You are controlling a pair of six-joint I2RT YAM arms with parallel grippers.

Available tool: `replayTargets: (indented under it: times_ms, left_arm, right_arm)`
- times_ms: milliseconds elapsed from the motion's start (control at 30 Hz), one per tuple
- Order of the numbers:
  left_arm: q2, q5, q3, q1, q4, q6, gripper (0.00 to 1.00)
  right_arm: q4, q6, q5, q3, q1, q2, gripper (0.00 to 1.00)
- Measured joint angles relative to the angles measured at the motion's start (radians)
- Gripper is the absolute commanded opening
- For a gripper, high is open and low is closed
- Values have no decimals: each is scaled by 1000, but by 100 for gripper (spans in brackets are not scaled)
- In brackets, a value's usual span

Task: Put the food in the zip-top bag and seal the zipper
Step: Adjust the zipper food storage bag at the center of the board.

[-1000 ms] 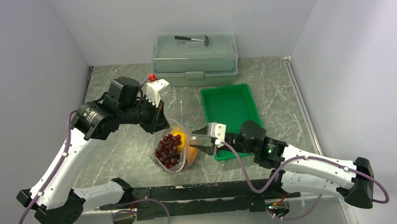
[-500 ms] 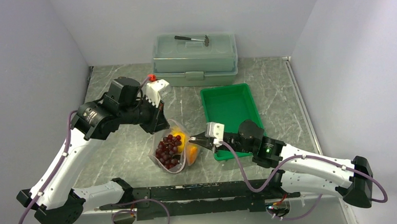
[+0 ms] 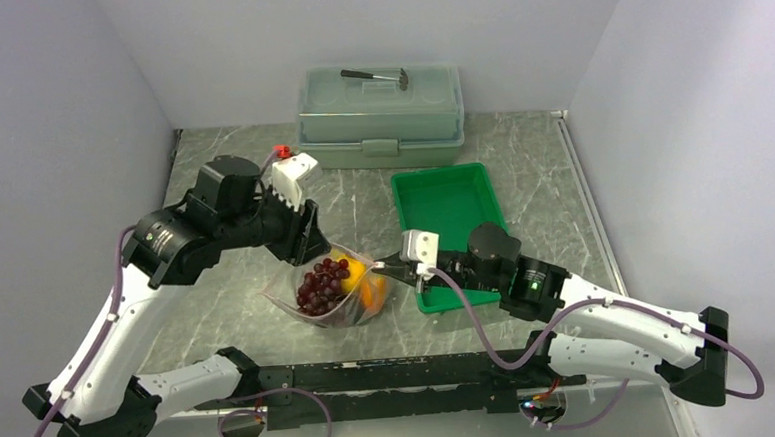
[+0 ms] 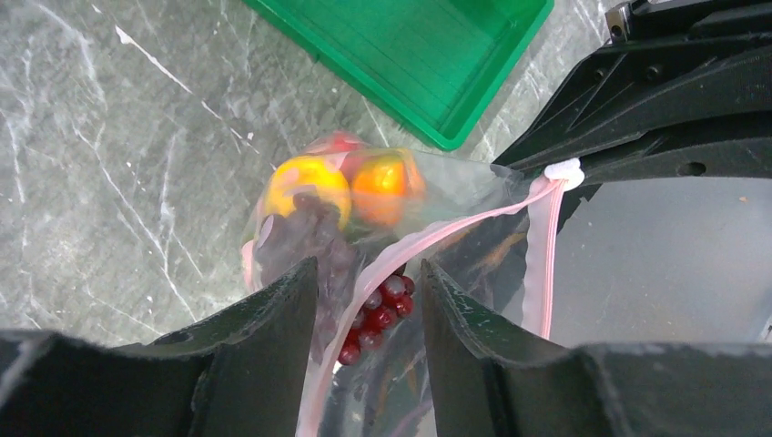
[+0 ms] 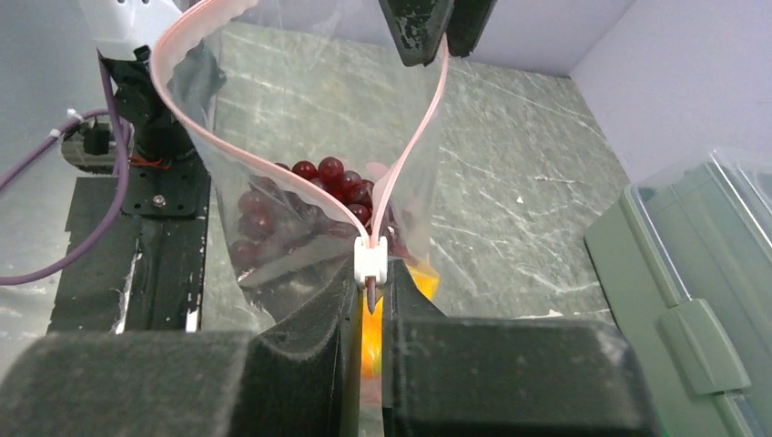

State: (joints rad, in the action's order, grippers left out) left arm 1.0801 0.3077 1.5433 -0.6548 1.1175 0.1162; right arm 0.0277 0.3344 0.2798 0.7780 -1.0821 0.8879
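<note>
The clear zip-top bag (image 3: 332, 293) hangs from my right gripper, its pink zipper (image 5: 414, 146) gaping open. Inside lie red grapes (image 3: 322, 285), a yellow fruit (image 4: 309, 182) and an orange fruit (image 4: 380, 187). My left gripper (image 3: 310, 245) is opening at the far end of the bag's rim, and the pink strip runs between its fingers (image 4: 273, 328). At the near end, my right gripper (image 5: 371, 287) is shut on the white slider (image 5: 371, 259). The slider (image 4: 564, 171) also shows in the left wrist view, against the right arm's black body.
A green tray (image 3: 453, 205) sits just right of the bag, close behind the right gripper. A pale green toolbox (image 3: 380, 114) with a hammer (image 3: 374, 76) on its lid stands at the back. Black base rails (image 3: 372, 375) run along the near edge.
The right gripper's fingers, apart a second ago, have shut on the slider. The left gripper has opened, letting go of the bag's rim.
</note>
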Motion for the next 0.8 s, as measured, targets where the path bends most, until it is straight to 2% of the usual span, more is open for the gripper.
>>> replayTargets:
  times_ms: [167,300,500,800]
  left_arm:
    - [-33,-1,26,0,-14,-1,56]
    - [-63,7,49,0,-47,-6,64]
    - [-111,95,45,0,-137,-29,73]
    - [-152,227,-69,0,-267,-59,82]
  right_arm:
    - [-113,14,18,98,0,19,0]
    - [-204,15,46,190,0,54,0]
    - [-367,9,76,377,0,159,0]
    - [-597,-43,94,625,0,315,0]
